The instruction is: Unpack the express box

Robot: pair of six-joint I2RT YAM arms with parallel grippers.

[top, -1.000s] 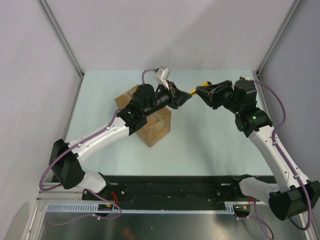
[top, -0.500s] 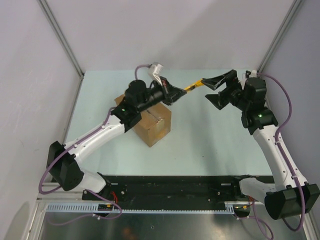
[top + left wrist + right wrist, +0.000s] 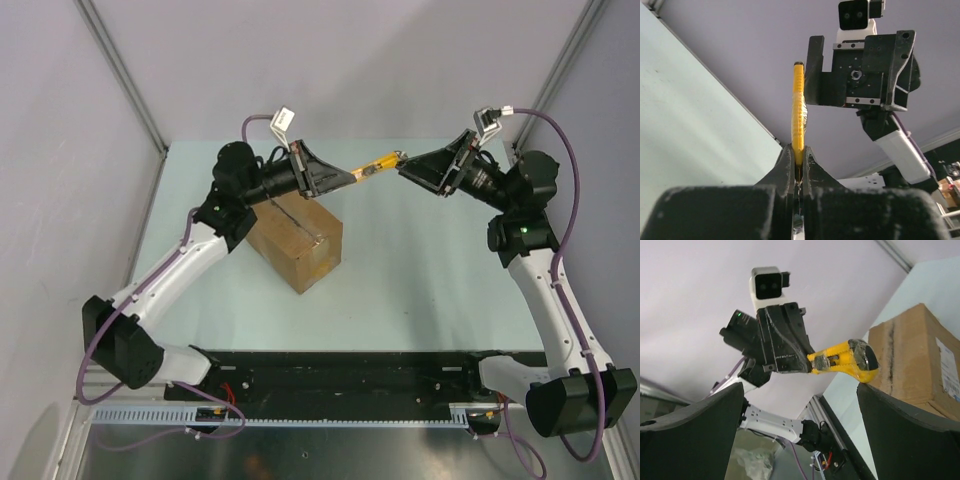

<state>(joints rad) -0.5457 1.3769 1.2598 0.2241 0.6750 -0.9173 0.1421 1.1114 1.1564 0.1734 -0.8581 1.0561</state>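
The express box (image 3: 298, 240), a brown cardboard carton, stands on the table left of centre, and its label side shows in the right wrist view (image 3: 912, 360). My left gripper (image 3: 348, 178) hovers above the box's far end, shut on one end of a yellow utility knife (image 3: 376, 168). The knife (image 3: 798, 107) sticks out from between the left fingertips toward the right arm. My right gripper (image 3: 420, 172) faces the knife's free end (image 3: 847, 360) with its fingers (image 3: 912, 440) spread wide. It stands open, apart from the knife and holding nothing.
The pale green table (image 3: 420, 270) is walled by white panels behind and at both sides. A black base rail (image 3: 340, 375) runs along the near edge. Both arms are raised above the table's far half.
The right gripper opened, let go of the knife and rose. The left gripper, shut on the knife, pulled back to the left, uncovering the box top.
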